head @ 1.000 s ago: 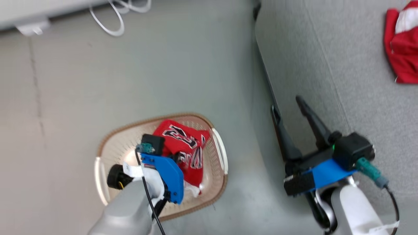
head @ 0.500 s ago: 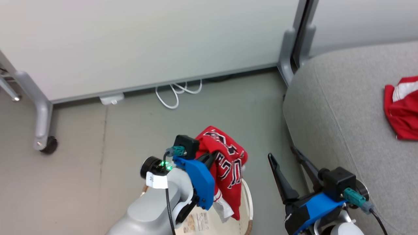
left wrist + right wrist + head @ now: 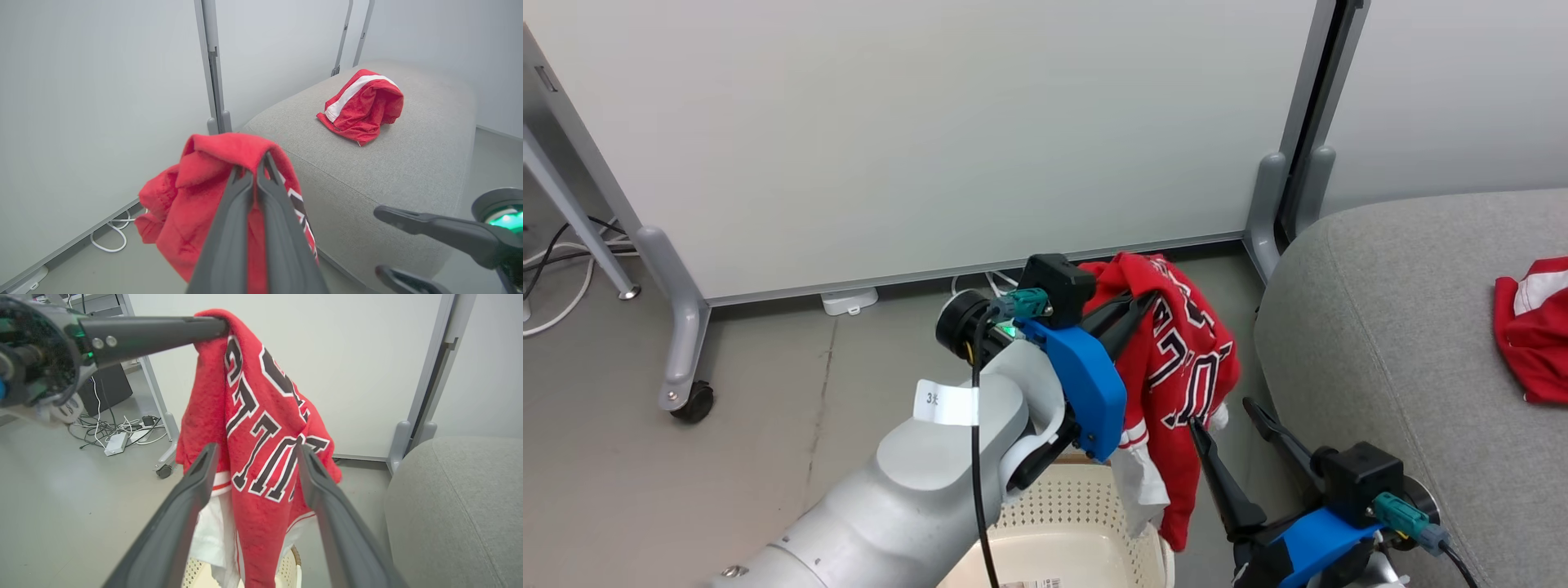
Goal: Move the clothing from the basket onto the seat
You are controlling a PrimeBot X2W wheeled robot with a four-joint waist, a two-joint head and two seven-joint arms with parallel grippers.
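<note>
Left end effector [image 3: 1147, 300]: clenching on the top fold of the numbered red jersey [image 3: 1188, 359], holding it hanging in the air above the basket [image 3: 1086, 523].
Right end effector [image 3: 1222, 415]: standing released, fingers spread, pointing at the hanging jersey, gripping nothing.
Striped red garment [image 3: 1531, 327]: lying crumpled on the sofa seat [image 3: 1372, 343], well apart from the jersey.
Floor [image 3: 768, 425]: showing smooth grey, carrying the basket near the seat.
Room: showing a white partition panel [image 3: 931, 139] standing on grey legs with a castor [image 3: 694, 403], cables [image 3: 556, 269] trailing at its left end.
</note>
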